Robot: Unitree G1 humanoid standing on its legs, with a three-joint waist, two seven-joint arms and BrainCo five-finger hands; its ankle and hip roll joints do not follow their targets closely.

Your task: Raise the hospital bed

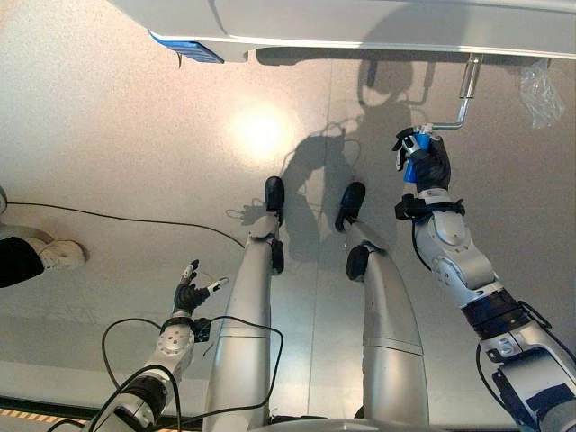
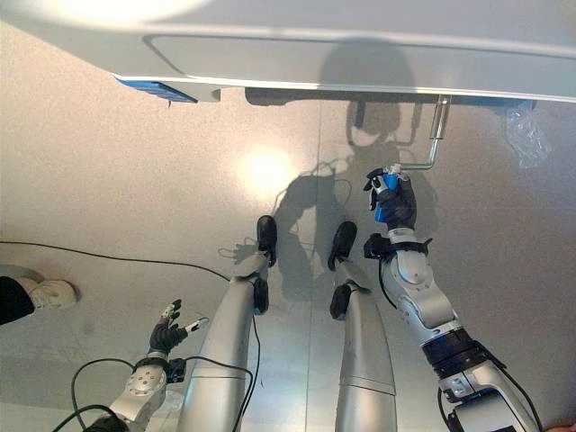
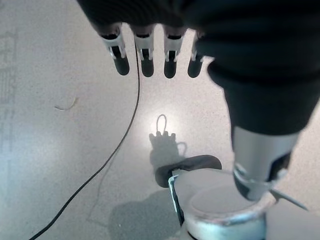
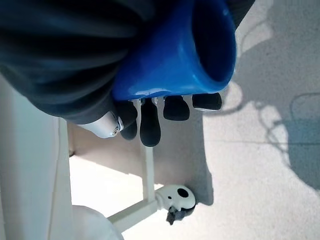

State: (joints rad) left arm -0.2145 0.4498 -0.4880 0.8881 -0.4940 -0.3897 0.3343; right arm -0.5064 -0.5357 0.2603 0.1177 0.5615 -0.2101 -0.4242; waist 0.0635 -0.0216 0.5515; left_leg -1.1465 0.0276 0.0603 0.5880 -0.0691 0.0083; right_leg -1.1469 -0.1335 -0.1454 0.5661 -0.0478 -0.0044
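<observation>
Blue crank grip (image 1: pixel 415 159), at the end of a bent metal crank (image 1: pixel 461 108) hanging below the white hospital bed's (image 1: pixel 360 27) edge, is wrapped by the curled fingers of the right hand (image 1: pixel 427 165). Left hand (image 1: pixel 188 292) hangs low over the grey floor (image 1: pixel 117 144), fingers straight and apart.

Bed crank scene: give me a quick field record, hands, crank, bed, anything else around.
right hand: shut on the blue crank handle
crank: metal rod, runs from the handle up to the bed's underside
bed: white frame along the far edge
left hand: open, low over the floor, holds nothing
person: a shoe at the robot's left
other: clear plastic bag by the bed, right of the crank
</observation>
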